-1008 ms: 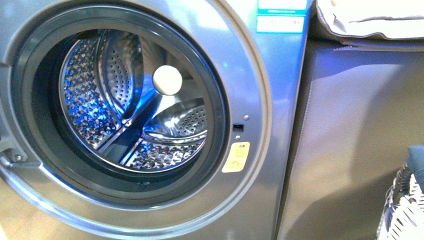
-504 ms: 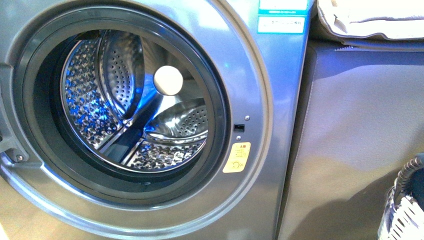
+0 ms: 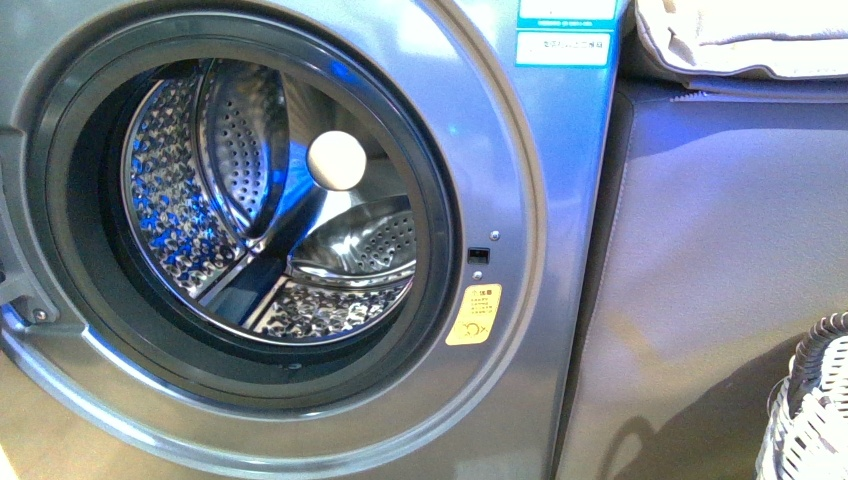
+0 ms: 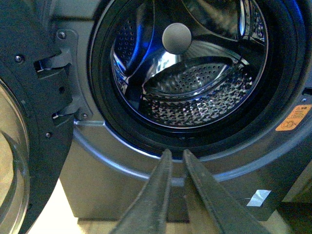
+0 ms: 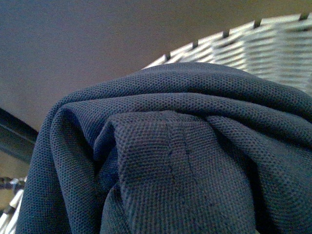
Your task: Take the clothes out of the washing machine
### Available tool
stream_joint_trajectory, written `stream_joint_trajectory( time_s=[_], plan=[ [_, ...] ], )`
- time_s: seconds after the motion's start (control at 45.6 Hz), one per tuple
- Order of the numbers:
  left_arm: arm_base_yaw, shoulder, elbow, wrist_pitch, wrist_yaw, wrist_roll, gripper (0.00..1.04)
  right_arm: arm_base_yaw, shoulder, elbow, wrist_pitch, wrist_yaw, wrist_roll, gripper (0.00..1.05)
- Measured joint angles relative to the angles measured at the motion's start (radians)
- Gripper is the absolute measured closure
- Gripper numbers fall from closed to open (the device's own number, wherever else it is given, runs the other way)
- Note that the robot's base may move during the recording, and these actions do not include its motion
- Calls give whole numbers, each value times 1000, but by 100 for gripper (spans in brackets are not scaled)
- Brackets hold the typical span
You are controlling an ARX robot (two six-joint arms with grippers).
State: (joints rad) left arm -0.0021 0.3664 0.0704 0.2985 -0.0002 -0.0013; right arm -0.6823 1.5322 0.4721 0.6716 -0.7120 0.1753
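Clothes (image 5: 165, 165) dropped from front view, right claw hidden

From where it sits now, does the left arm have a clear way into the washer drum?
Probably yes. The left gripper points at the drum, the door is swung aside, and nothing blocks the opening. The jaws look nearly shut, though, and no clothes show inside.
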Motion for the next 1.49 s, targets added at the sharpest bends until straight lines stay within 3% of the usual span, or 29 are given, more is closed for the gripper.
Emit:
stream_joint_trajectory(
  time_s=[0.11,0.504,0.657,0.811,0.898,1.008,1.073,1.161,1.424,1.49],
  plan=[
    [0,-1,0,-1,0,0,73,28,61,-3,-21,17,-18,98],
    [0,-2,0,-2,0,0,6,57,82,-16,-92,28,-60,29],
    [0,-2,0,-2,0,0,6,67,-100,-40,-99,2,-60,6],
    [0,-2,0,-2,0,0,6,98,-356,-55,-32,-11,6,7],
    [0,-2,0,-2,0,0,6,139,-515,-69,71,33,55,7],
    [0,-2,0,-2,0,0,6,202,-682,-79,90,123,60,9],
    [0,-2,0,-2,0,0,6,308,-862,-50,-260,333,-56,24],
    [0,-2,0,-2,0,0,6,379,-977,-96,-446,412,-117,38],
    [0,-2,0,-2,0,1,7,494,-1086,-245,-463,532,-166,82],
    [0,-12,-3,-8,0,0,17,519,-1116,-270,-459,555,-169,95]
  ],
)
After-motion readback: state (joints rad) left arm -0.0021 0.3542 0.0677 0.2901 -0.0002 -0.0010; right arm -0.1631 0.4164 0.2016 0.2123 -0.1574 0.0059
